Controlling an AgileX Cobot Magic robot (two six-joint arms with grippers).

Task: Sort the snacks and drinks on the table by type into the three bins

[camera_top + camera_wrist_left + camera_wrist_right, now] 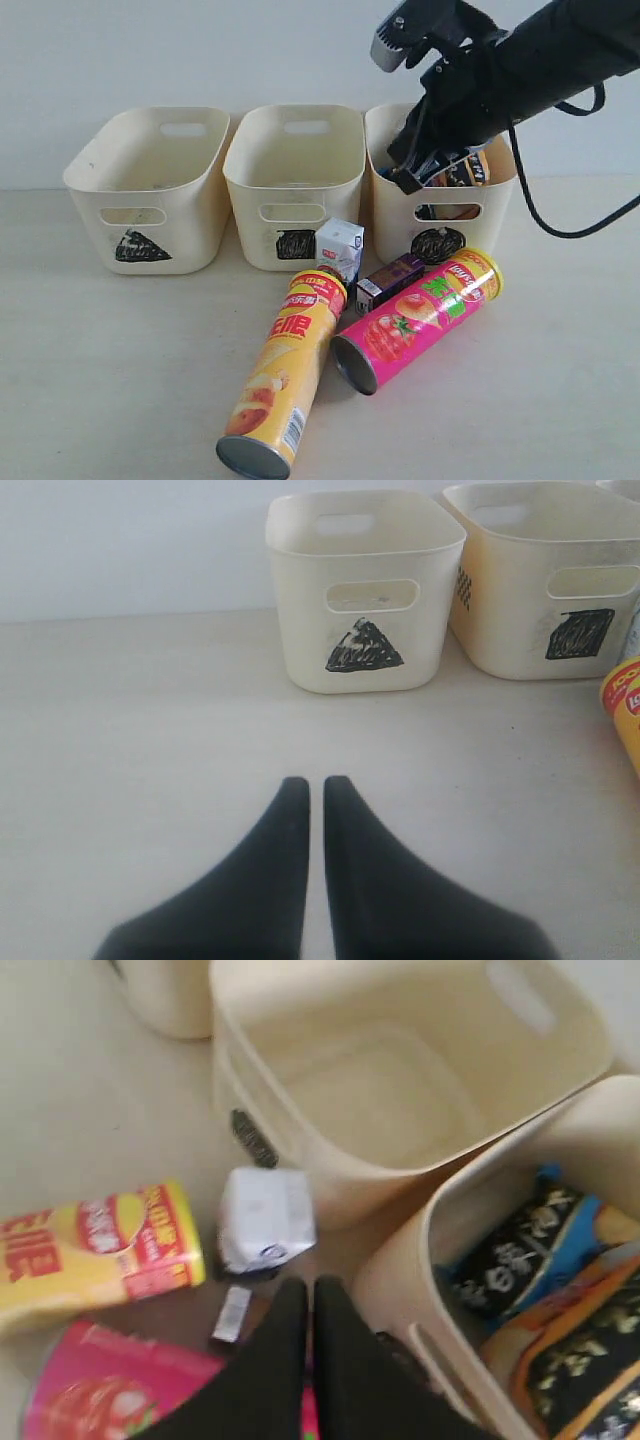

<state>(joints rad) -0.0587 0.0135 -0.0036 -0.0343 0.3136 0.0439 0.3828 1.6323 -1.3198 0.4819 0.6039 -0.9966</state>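
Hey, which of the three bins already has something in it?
The circle-marked bin, rightmost in the exterior view: snack bags lie inside it. The triangle bin and the square bin show nothing inside.

Gripper [312, 1286] closed, near white carton [265, 1220]; yellow tube [95, 1255], pink tube [110, 1390] lying alongside; blue-black bag [512, 1255], orange bag [585, 1360] inside bin [400, 1260].
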